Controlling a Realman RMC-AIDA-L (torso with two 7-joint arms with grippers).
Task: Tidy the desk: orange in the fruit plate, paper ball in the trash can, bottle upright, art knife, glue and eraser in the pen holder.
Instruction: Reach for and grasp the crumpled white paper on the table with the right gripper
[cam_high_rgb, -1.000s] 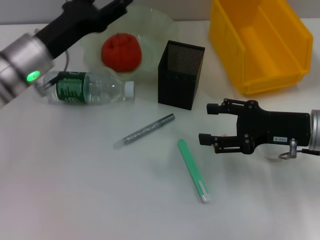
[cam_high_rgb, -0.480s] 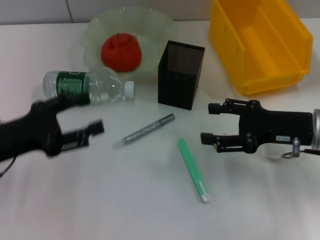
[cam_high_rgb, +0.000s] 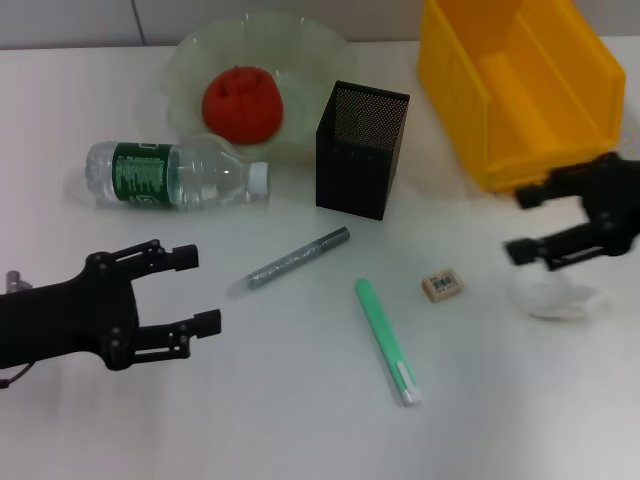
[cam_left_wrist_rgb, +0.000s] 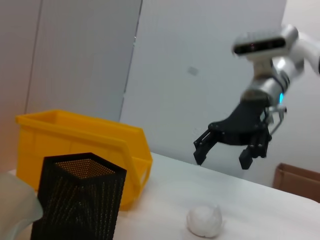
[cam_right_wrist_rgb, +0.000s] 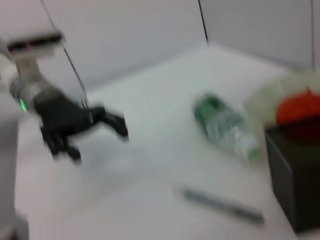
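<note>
Two hands released: left hand (cam_high_rgb: 190, 291), right hand (cam_high_rgb: 520, 224). Bottle (cam_high_rgb: 176, 176) label green, eraser (cam_high_rgb: 442, 285) print unreadable.

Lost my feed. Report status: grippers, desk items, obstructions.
Left gripper open, low over desk, empty. Right gripper open above paper ball. Orange in plate; bottle lying down; eraser on desk. Nothing blocking.

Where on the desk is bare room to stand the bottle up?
Bare desk lies left of the bottle, and more along the near edge below the green pen. Crowded: the middle, around the black holder, silver pen and eraser.
</note>
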